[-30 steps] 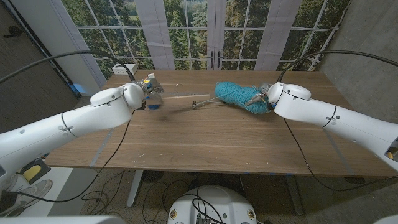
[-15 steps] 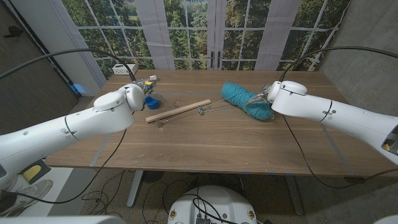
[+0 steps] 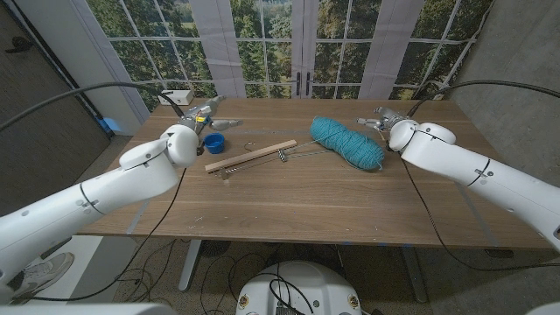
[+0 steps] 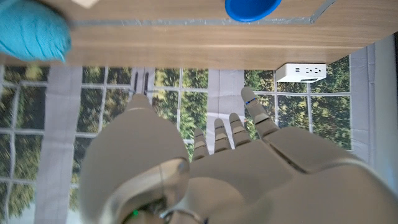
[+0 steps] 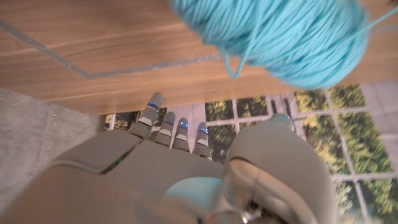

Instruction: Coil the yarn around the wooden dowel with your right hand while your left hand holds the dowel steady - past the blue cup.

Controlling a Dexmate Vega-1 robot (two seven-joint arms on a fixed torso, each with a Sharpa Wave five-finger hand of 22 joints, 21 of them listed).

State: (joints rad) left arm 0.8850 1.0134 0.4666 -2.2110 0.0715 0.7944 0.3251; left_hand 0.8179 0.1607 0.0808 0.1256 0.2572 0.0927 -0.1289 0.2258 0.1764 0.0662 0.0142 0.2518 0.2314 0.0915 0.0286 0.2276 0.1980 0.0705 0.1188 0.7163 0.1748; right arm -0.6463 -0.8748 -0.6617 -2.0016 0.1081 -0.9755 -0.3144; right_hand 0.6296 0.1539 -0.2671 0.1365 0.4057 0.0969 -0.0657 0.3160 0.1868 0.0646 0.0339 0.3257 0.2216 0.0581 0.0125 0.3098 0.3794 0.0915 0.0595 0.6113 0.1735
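The wooden dowel [image 3: 251,156] lies aslant on the table, with nothing holding it. A thin teal strand runs from it to the teal yarn skein [image 3: 348,142], which lies to its right. The blue cup [image 3: 213,142] stands just behind the dowel's left end. My left hand [image 3: 203,112] hovers beyond the cup toward the table's back edge, fingers apart and empty. My right hand [image 3: 381,118] is off the far right end of the skein, holding nothing. In the wrist views the left hand [image 4: 236,134] and right hand [image 5: 168,134] show straight, spread fingers, with the cup [image 4: 252,7] and the skein [image 5: 280,37] in front of them.
A white power strip [image 3: 178,96] sits at the back left corner of the table [image 3: 289,201]. A small metal piece [image 3: 282,155] lies by the dowel's right end. Windows stand behind the table.
The left hand has risen from beside the cup toward the back edge. The right hand has come off the skein and drawn back to its far right. The dowel has settled on the table.
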